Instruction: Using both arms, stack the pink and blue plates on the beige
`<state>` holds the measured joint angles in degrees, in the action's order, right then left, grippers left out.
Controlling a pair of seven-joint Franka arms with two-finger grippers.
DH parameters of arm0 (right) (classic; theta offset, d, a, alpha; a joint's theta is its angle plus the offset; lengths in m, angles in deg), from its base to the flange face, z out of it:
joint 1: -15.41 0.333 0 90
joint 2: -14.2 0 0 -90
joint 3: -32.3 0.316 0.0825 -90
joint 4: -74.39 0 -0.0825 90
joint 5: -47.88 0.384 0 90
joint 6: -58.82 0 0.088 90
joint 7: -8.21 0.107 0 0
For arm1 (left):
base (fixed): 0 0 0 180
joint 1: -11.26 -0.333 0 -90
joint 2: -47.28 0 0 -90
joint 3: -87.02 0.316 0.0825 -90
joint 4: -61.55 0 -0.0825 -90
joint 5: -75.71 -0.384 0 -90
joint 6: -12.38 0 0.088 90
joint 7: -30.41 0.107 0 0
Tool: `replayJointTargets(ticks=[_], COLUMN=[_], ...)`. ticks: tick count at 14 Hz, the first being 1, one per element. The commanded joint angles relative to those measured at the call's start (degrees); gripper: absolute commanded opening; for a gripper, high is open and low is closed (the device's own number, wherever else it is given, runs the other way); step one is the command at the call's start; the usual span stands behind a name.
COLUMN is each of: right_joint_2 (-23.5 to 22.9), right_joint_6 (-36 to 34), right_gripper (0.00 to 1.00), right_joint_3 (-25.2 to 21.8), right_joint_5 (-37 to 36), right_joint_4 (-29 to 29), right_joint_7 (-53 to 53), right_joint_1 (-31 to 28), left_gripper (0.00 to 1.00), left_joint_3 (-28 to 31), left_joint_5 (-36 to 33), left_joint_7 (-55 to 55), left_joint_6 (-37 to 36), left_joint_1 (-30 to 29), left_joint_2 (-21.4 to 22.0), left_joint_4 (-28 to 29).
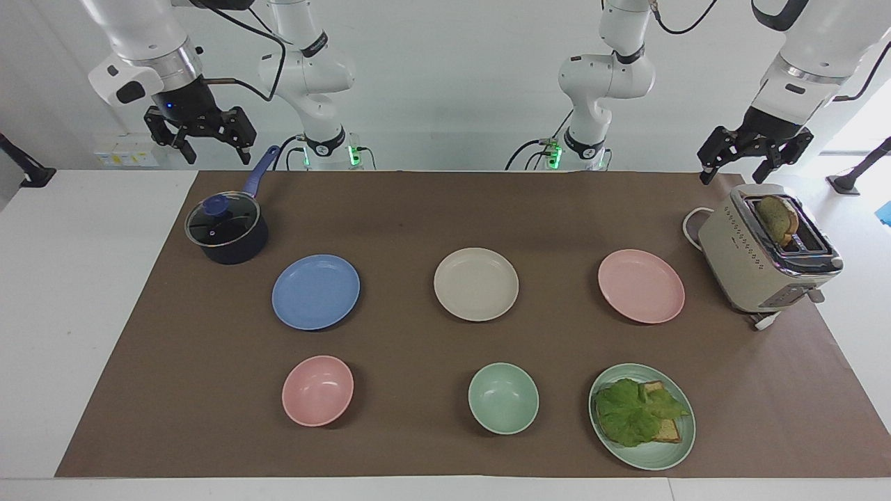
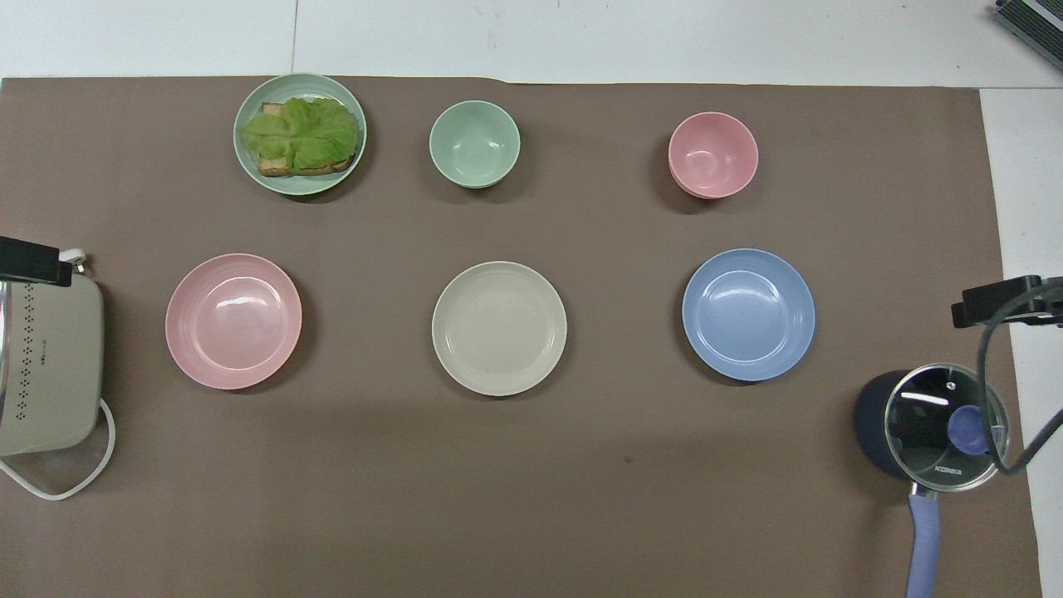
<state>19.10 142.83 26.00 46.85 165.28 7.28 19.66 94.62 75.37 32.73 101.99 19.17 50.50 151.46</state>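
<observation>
Plates, judged light, stiff and slick, want rim grips: round glossy pink plate (image 1: 641, 286) toward the left arm's table end, blue plate (image 1: 315, 291) toward the right's, beige plate (image 1: 476, 284) between. Left gripper (image 1: 755, 157) and right gripper (image 1: 200, 136) hang open, empty.

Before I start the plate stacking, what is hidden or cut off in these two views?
- Overhead view: toaster cut by the frame edge; both grippers barely show.
- Overhead view: pot handle runs off the bottom edge.
- Facing view: toaster slot partly hidden by the bread.
</observation>
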Motion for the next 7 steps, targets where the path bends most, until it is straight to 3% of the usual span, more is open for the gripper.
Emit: replayJointTargets(ticks=[1, 4, 7], right_joint_2=[1.25, 1.25, 1.25], right_joint_6=[0.28, 0.28, 0.28], right_gripper=[1.00, 1.00, 1.00], right_joint_3=[0.06, 0.06, 0.06], right_joint_5=[0.95, 0.95, 0.95], right_joint_4=[1.13, 1.13, 1.13], right_joint_7=[-0.74, -0.74, -0.74], right_joint_1=[-0.38, -0.38, -0.38], left_gripper=[1.00, 1.00, 1.00], left_joint_3=[-0.13, -0.13, -0.04], left_joint_5=[-1.15, -1.07, -0.98], left_joint_7=[0.84, 1.02, 1.02], left_joint_6=[-1.01, -0.58, 1.09], left_joint_1=[-0.17, -0.26, -1.48], left_joint_2=[0.13, 0.39, 0.22], left_joint_4=[-0.35, 0.17, 4.20])
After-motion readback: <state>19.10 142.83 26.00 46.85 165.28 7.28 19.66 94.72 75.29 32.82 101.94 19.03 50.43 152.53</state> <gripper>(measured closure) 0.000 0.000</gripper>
